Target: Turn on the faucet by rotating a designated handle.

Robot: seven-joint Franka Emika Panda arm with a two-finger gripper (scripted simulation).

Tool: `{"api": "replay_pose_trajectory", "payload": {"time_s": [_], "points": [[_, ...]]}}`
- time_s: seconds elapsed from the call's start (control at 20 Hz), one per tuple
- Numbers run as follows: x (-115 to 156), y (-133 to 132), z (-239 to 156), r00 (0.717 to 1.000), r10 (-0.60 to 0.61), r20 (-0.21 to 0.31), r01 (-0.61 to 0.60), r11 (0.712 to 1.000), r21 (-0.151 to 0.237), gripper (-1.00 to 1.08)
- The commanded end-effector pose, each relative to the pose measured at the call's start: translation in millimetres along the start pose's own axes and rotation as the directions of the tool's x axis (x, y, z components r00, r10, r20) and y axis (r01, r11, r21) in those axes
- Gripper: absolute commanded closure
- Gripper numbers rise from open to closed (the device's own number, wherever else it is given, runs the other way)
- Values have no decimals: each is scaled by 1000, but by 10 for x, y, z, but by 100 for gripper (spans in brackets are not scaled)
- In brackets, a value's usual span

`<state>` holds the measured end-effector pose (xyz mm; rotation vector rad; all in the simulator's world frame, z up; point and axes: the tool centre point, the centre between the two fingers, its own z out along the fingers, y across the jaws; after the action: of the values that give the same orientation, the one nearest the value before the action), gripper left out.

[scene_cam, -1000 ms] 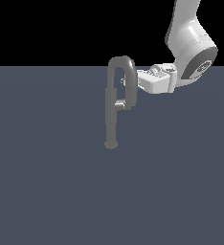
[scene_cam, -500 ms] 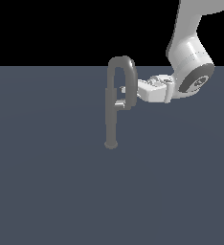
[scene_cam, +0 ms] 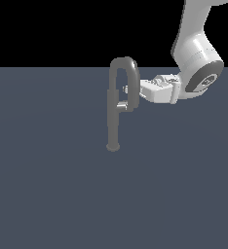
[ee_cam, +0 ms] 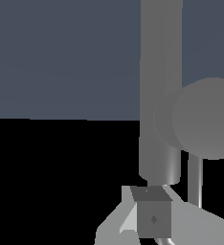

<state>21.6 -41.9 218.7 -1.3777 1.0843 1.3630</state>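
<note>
Here, the faucet (scene_cam: pixel 114 116) is standing upright on the flat grey floor (scene_cam: pixel 47 194), its small round base planted near the middle of the exterior view and its gooseneck spout curving over and down on the exterior view's right side of the pipe. The handle (scene_cam: pixel 121 104) is jutting out at mid-height toward the exterior view's right, level with the tip of the spout. The arm (scene_cam: pixel 196 58) is reaching in from the exterior view's right, wrist held roughly level, and the gripper (scene_cam: pixel 127 89) is sitting right beside the spout's downturned end, a little above the handle. Whether it is touching either one cannot be told from here.

In the wrist view the faucet (ee_cam: pixel 161 91) is filling the frame close up, with a round end face (ee_cam: pixel 207 117) looming large; one grey finger pad (ee_cam: pixel 152 217) is showing low down. How far the jaws are standing apart cannot be told: only one finger is showing.

Risks, as a judgement:
- The fingers are riding at spout height, not handle height. Pushing on from here would likely be pressing on the spout and turning nothing.
- Coming down blind may be catching the spout tip and jamming between it and the handle.
- A stubby, shiny bar is offering little purchase; a glancing push could be sliding off its end before it rotates.
</note>
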Motion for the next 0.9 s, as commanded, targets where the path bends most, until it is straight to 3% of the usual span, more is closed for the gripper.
{"api": "replay_pose_trajectory", "payload": {"time_s": [0.0,0.65,0.75,0.85], "points": [[-37,63,1,1000,0,0,0,1000,0,108],[-66,361,-1,1000,0,0,0,1000,1,108],[-113,274,0,1000,-17,-8,17,1000,4,108],[-78,346,0,1000,-13,-6,13,1000,4,108]]}}
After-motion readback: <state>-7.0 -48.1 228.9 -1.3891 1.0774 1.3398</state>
